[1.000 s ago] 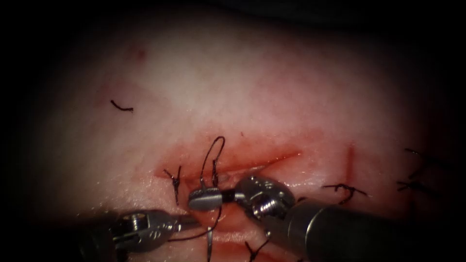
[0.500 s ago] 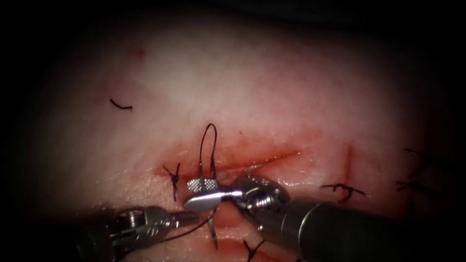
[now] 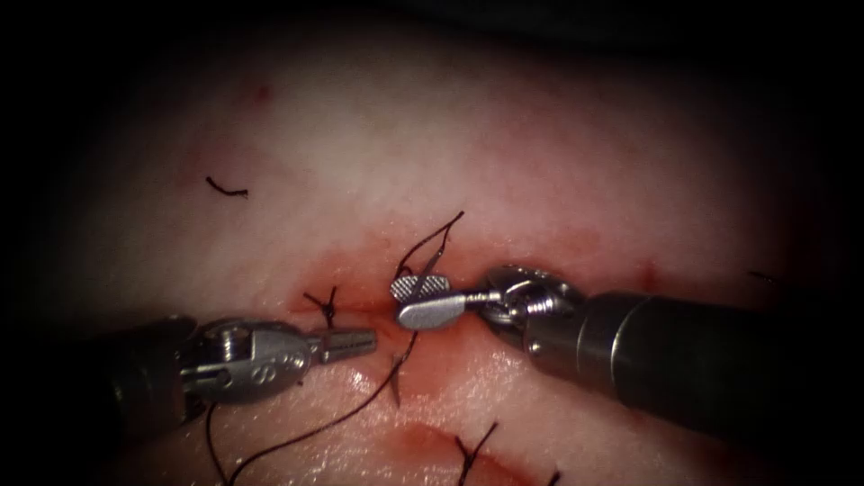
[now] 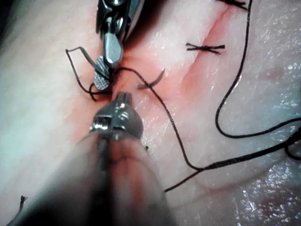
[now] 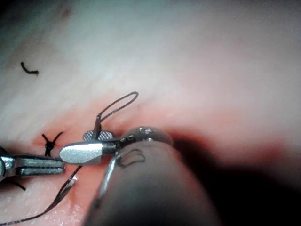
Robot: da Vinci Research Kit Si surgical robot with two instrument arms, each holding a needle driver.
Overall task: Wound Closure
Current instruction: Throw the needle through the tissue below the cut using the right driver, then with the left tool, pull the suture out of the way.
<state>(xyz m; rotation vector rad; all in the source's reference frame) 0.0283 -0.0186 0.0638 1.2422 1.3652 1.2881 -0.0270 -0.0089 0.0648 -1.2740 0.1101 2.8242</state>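
- Right tool (image 3: 400,302): jaws apart over the cut (image 3: 382,315), a thread loop (image 3: 432,241) rising from between them; nothing clamped
- Left tool (image 3: 373,340): jaws together, just beside the tied stitch (image 3: 326,304); a grip on anything cannot be told
- Thread (image 3: 315,427): slack, trailing across the tissue (image 3: 405,135) toward the viewer
- Needle: place cannot be told
- Step, judged: thread work at a mid-cut stitch
- Next move calls for: a clean grip on the strand, clear of tissue
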